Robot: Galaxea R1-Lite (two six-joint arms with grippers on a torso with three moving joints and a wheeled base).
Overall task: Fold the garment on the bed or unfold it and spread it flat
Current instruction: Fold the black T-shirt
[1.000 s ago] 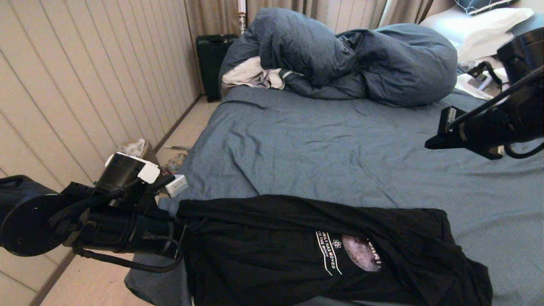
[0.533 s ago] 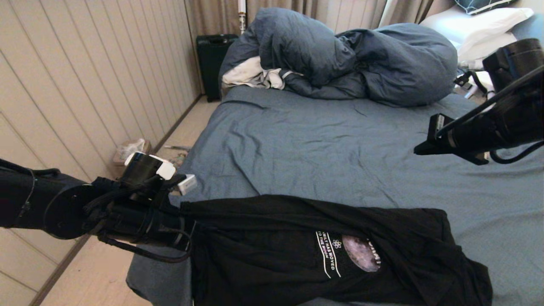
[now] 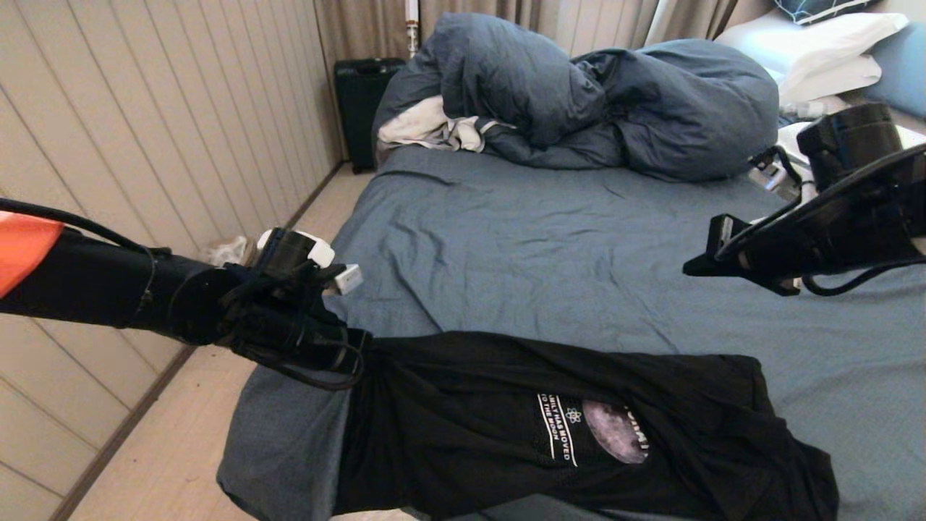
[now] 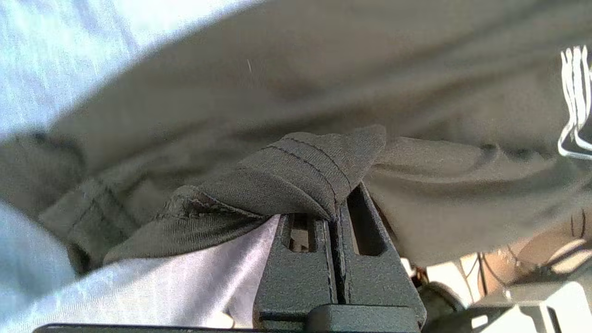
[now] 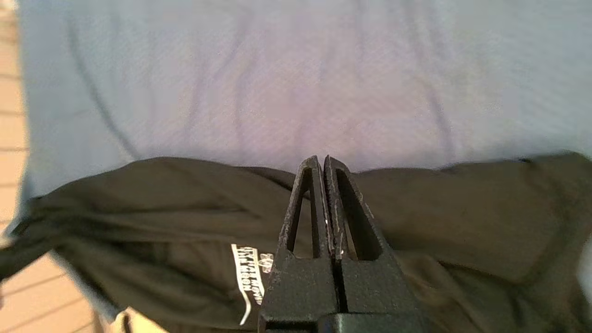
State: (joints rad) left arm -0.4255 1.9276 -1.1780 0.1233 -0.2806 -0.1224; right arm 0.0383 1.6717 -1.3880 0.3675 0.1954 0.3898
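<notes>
Black thin cotton, the garment (image 3: pixel 579 427) lay bunched along the bed (image 3: pixel 550 246)'s near edge, its hem pinched in the left end effector (image 4: pixel 334 203), the right end effector (image 5: pixel 322 162) closed, empty above; spreading seemingly needed a sideways pull.

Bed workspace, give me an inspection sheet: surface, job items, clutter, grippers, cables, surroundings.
Surface: wide bed with wrinkled slate-blue sheet, mostly bare in the middle.
Job's things: black short-sleeved T-shirt with grey moon print, bunched lengthwise along the bed's near edge, print facing up.
Clutter: bulky dark-blue duvet heaped at the far end, white cloth tucked under it, white pillows far right.
Grippers: left gripper shut on the T-shirt's stitched hem at the shirt's left end; right gripper shut, empty, in the air above the sheet beyond the shirt.
Cables: black cable loops on both arms, none on the bed.
Surroundings: beige panelled wall, black suitcase, wooden floor.
</notes>
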